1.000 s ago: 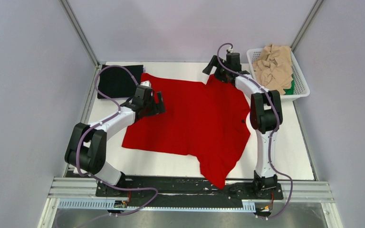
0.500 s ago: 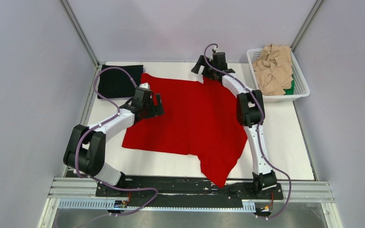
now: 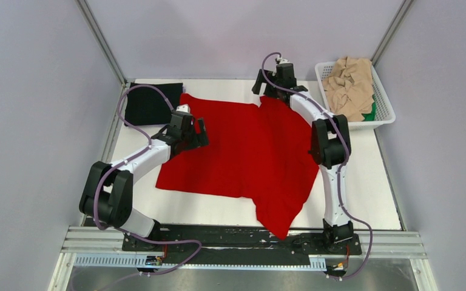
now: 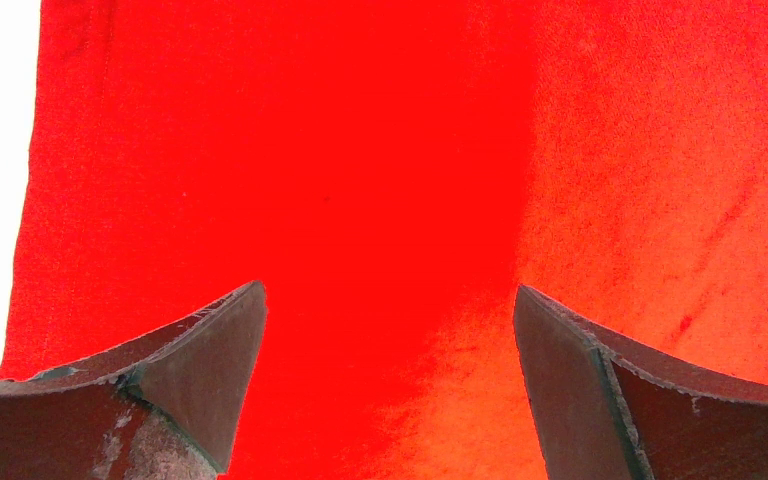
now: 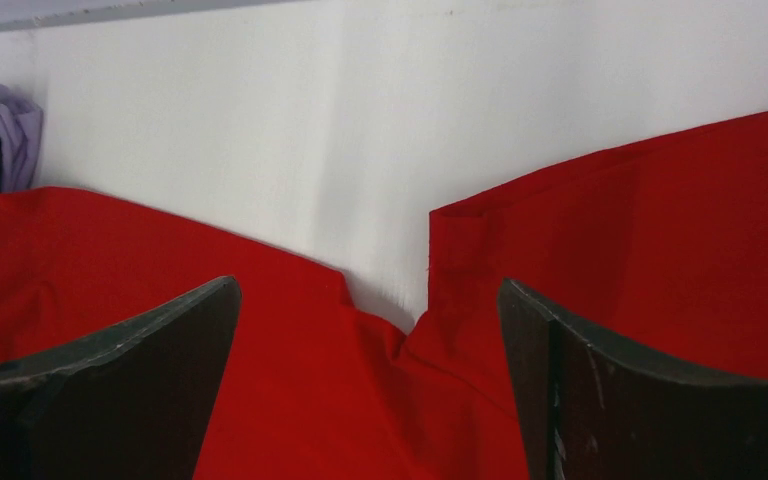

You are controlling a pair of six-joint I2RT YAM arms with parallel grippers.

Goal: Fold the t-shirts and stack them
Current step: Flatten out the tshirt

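A bright red t-shirt (image 3: 243, 151) lies spread flat on the white table, one sleeve hanging toward the near edge. My left gripper (image 3: 201, 131) hovers open over its left part, with only red cloth (image 4: 360, 150) between the fingers (image 4: 200, 360). At the shirt's far edge my right gripper (image 3: 262, 86) is open over the notch where a sleeve (image 5: 660, 220) meets the body, holding nothing. A folded black t-shirt (image 3: 151, 103) lies at the far left corner. Crumpled beige t-shirts (image 3: 349, 85) fill the basket, with a bit of a green one (image 3: 371, 113) under them.
The white lattice basket (image 3: 323, 70) stands at the far right corner against the wall. Grey walls close in on three sides. Bare white table (image 5: 310, 120) shows beyond the shirt's far edge and along its near and right sides.
The right arm swung left along the shirt's far edge, then eased back a little to the right. The left arm barely moved. Both grippers stayed open.
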